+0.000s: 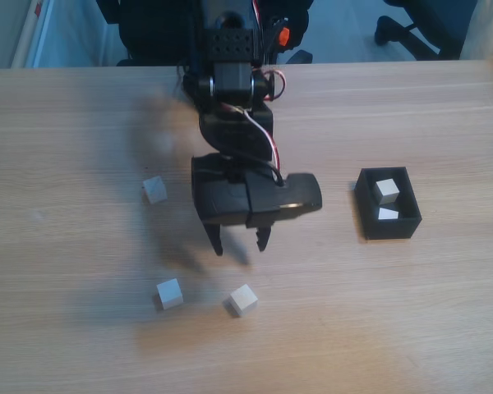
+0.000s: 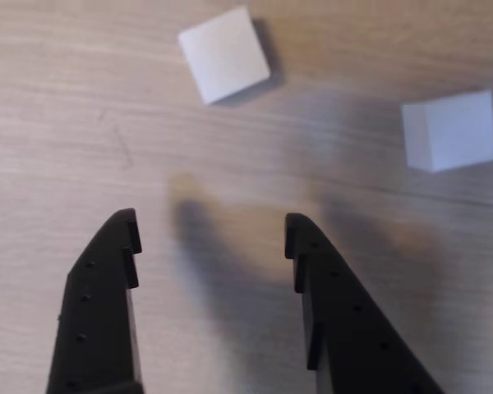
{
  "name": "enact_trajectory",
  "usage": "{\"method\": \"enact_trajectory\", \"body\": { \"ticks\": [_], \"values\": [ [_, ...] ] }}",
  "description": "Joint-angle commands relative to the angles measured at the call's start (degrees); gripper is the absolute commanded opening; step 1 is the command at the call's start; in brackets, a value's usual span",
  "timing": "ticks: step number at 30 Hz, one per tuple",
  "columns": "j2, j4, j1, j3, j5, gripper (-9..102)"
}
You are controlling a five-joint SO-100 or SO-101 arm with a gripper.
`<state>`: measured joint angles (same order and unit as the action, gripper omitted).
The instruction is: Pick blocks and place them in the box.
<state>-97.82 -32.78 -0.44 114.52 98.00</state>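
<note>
My black gripper (image 1: 241,247) hangs open over the middle of the table with nothing between its fingers. In the fixed view, two pale wooden blocks lie just in front of it, one (image 1: 243,300) slightly right of the fingertips and one (image 1: 169,293) to the left. A third block (image 1: 154,190) sits farther back on the left. The black box (image 1: 392,227) stands to the right and holds two blocks (image 1: 386,190) (image 1: 387,213). In the wrist view the gripper (image 2: 211,226) stands open above bare wood, with one block (image 2: 224,55) ahead and another (image 2: 450,130) at the right.
The arm's base and cables (image 1: 234,74) rise at the back of the wooden table (image 1: 82,123). Black chair legs (image 1: 411,29) stand beyond the far edge.
</note>
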Motion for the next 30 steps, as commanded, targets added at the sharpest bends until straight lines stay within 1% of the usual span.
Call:
{"method": "enact_trajectory", "body": {
  "ticks": [1, 5, 13, 30],
  "values": [
    [2.6, 1.2, -0.8, -6.1, 0.8, 19],
    [6.4, 1.8, -1.0, -8.7, 1.1, 19],
    [13.3, 7.5, -0.9, -11.3, 2.7, 19],
    [23.6, 7.4, 1.0, -22.1, 5.4, 19]
  ]
}}
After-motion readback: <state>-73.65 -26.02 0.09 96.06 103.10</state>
